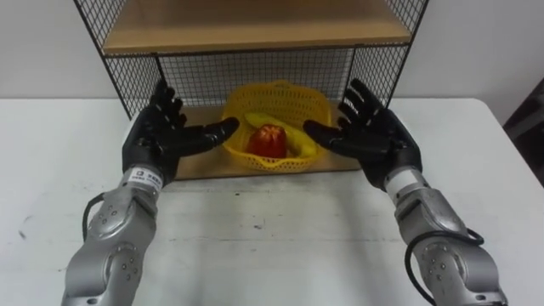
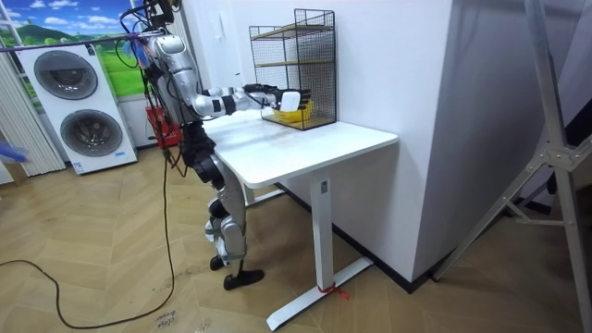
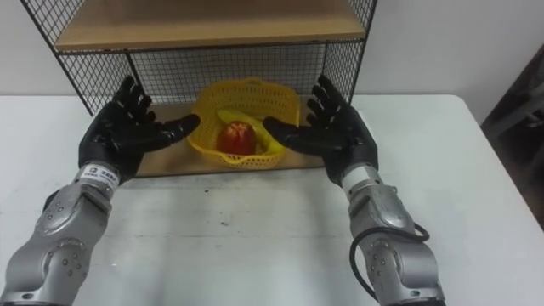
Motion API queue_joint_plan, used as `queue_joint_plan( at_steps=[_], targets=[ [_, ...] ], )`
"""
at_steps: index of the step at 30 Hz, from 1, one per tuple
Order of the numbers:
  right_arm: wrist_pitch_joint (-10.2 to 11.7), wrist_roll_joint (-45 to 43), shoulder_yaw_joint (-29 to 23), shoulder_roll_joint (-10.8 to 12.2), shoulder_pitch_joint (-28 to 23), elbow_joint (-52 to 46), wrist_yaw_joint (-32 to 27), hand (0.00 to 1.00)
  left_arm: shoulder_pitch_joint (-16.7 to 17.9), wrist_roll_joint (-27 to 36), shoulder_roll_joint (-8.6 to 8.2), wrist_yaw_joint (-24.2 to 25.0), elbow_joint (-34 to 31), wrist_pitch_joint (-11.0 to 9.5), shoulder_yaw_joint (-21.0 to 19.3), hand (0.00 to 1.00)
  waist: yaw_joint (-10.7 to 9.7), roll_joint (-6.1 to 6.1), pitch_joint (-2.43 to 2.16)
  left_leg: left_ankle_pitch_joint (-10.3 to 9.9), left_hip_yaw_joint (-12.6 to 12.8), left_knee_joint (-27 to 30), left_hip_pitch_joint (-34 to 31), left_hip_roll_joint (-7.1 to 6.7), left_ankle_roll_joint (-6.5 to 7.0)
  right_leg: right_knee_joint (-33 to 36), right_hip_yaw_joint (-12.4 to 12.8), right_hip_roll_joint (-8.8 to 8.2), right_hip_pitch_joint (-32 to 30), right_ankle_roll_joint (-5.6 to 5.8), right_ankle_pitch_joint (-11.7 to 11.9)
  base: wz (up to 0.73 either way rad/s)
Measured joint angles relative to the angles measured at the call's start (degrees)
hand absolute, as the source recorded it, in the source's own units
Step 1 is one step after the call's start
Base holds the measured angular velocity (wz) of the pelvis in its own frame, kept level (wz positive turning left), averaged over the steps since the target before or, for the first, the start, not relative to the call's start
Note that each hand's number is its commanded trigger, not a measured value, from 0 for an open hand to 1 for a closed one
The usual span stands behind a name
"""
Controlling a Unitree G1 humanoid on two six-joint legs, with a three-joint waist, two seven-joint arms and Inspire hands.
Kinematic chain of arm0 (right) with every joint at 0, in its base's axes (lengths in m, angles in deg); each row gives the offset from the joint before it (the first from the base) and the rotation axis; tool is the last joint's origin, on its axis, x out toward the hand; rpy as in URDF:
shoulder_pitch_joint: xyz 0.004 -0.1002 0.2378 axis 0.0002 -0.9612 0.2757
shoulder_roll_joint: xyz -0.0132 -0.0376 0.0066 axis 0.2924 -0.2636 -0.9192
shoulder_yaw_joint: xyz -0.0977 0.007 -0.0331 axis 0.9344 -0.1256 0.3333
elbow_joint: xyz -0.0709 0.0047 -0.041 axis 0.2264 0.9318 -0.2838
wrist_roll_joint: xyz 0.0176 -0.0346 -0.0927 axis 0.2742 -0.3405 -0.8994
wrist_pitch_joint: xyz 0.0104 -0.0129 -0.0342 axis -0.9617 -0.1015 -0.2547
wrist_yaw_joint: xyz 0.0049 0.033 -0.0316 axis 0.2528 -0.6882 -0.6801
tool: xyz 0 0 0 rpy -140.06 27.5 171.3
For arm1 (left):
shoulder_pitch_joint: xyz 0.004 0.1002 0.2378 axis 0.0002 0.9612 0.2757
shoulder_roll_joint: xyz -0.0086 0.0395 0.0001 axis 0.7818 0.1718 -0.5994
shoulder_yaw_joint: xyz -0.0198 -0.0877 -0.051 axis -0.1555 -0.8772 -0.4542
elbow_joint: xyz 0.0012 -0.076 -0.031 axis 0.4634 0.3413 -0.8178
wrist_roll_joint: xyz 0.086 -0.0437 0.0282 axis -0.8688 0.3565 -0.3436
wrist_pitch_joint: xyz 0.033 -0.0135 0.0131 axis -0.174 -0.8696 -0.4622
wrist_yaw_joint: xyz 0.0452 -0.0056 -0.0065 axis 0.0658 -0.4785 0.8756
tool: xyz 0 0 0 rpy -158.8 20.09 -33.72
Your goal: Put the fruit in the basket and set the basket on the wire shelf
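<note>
Fig.: basket (image 1: 289,95) w/ apple (image 1: 268,141), banana (image 1: 295,141) on wire shelf (image 1: 255,30); my L hand (image 1: 157,140), R hand (image 1: 380,136) flank it, fingers wide; task seemingly done.

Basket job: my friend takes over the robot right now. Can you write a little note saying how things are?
Left hand: open, just left of the basket.
Right hand: open, just right of it. Neither grips it; I cannot tell whether the thumbs touch the rim.
Apple and banana lie in the basket.
The basket sits on the bottom board of the shelf, which stands on the table.
Done: fruit in, basket on shelf.
Left: probably only drawing the hands back.
</note>
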Motion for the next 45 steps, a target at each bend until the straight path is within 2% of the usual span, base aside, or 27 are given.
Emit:
queue_joint_plan(
  at_steps=[7,15,18,21,25,27,30,34,36,39,45],
  targets=[
    [1.77,-5.50,-0.07,0.07,-1.41,-0.80,1.32,0.00,0.95,-0.64,0.08,1.88,-3.60,-1.28,-0.08,0.00,-0.15,0.02,0.00,-0.01,-0.02,0.00,-0.22,0.01,0.00,-0.06,0.02,0.01,-0.20,0.02,-0.01,0.00],
    [2.21,-6.17,-0.18,0.01,-3.19,-2.62,1.77,0.00,1.96,-1.37,0.08,3.38,-4.88,-2.20,-0.09,0.00,-0.26,0.34,-0.21,-0.01,-0.04,0.02,-0.14,0.01,0.01,-0.05,0.03,0.00,-0.11,0.02,-0.02,0.00],
    [3.57,-6.35,-0.48,-0.07,-5.21,-3.90,2.57,0.00,4.44,-1.85,0.09,3.85,-6.88,-2.52,-0.17,0.00,-0.24,0.39,-0.24,-0.01,0.01,0.06,-0.14,0.02,0.00,0.00,0.07,0.01,-0.17,0.01,-0.01,0.00],
    [4.54,-6.41,-1.02,-0.74,-7.05,-5.23,3.69,0.00,7.38,-1.83,0.14,5.07,-8.68,-4.10,-1.09,0.00,-0.12,0.96,-0.62,-0.13,0.81,0.10,-0.33,0.15,0.11,0.28,0.78,0.11,-1.06,0.07,-0.06,-0.10],
    [5.54,-6.94,-2.36,-1.52,-8.80,-6.03,5.06,0.00,8.87,-1.72,0.57,5.53,-8.77,-5.44,-1.92,0.00,-0.21,1.22,-0.82,-0.19,1.38,0.03,-0.32,0.05,0.17,1.42,1.24,-0.09,-1.80,0.13,-0.58,-0.08],
    [5.54,-8.27,-2.38,-1.67,-9.70,-7.28,5.46,0.00,9.31,-1.73,0.57,6.02,-9.08,-5.59,-2.32,0.00,-0.34,1.23,-0.79,-0.19,1.39,0.01,-0.45,0.00,0.16,1.74,1.24,-0.16,-2.07,0.44,-0.97,0.00],
    [5.55,-11.69,-2.40,-1.67,-10.95,-9.33,6.77,0.00,11.18,-1.70,0.56,6.43,-11.76,-5.88,-3.07,0.00,-0.94,1.04,-0.76,-0.28,1.44,0.16,-1.20,-0.01,0.12,2.05,1.30,-0.17,-2.87,0.28,-1.01,0.00],
    [6.94,-12.43,-3.37,-1.65,-14.49,-11.72,8.82,0.00,14.61,-1.51,0.52,8.90,-13.15,-9.24,-3.45,0.00,-1.23,0.35,-0.26,-0.26,1.57,0.03,-1.26,0.02,0.12,2.07,1.33,-0.15,-2.80,0.05,-0.89,0.00],
    [7.65,-12.42,-3.82,-1.61,-15.74,-11.81,8.96,0.00,16.26,-1.49,0.46,9.76,-13.14,-9.68,-3.35,0.00,-1.46,-0.03,-0.11,-0.35,1.57,0.10,-1.25,0.03,0.12,2.05,1.35,-0.14,-2.94,0.37,-1.09,0.00],
    [8.94,-12.39,-4.77,-1.60,-17.73,-11.83,9.58,0.00,18.64,-1.46,0.46,10.20,-13.14,-10.79,-3.27,0.00,-1.62,-0.25,-0.14,-0.73,1.40,0.48,-1.68,0.05,0.03,2.05,1.20,-0.15,-2.90,0.39,-1.10,0.02],
    [10.14,-13.30,-6.07,-1.33,-22.25,-13.78,11.61,0.00,22.62,-1.64,0.49,11.79,-13.14,-12.98,-3.06,0.00,-1.89,-0.23,-0.19,-0.84,1.03,1.29,-2.70,0.13,0.16,2.01,0.80,-0.14,-3.34,0.37,-1.09,0.04]
  ],
)
